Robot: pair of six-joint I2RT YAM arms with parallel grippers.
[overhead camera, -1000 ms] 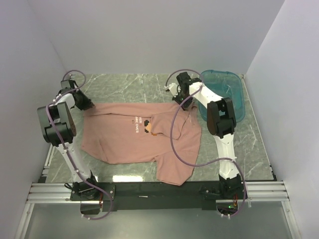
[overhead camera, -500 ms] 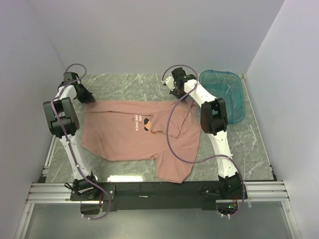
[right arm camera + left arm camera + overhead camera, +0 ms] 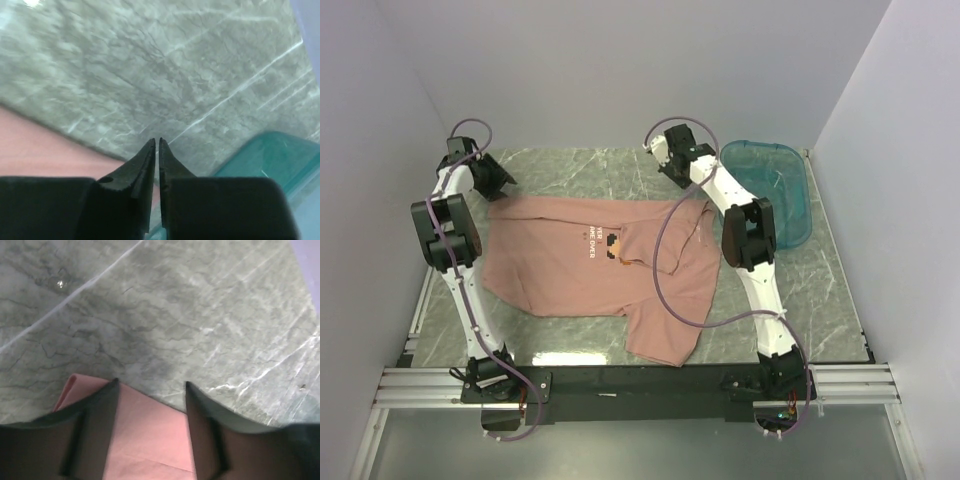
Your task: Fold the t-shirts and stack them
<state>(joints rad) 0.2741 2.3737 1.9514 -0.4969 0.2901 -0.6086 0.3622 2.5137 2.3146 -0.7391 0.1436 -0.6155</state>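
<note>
T-shirt point(image 3: 600, 265) lying partly folded, print up, on the table point(image 3: 580, 170), likely still being folded. Left claw point(image 3: 151, 385) hovering wide over its far-left corner, gripping nothing. Right claw point(image 3: 156, 141) nearly closed and empty, sitting beyond the far-right edge near the tub point(image 3: 780, 190).

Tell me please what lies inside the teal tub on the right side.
Nothing shows inside the teal tub: only its bare translucent floor, where this is visible. The right arm covers the tub's left part, so that part cannot be checked.
</note>
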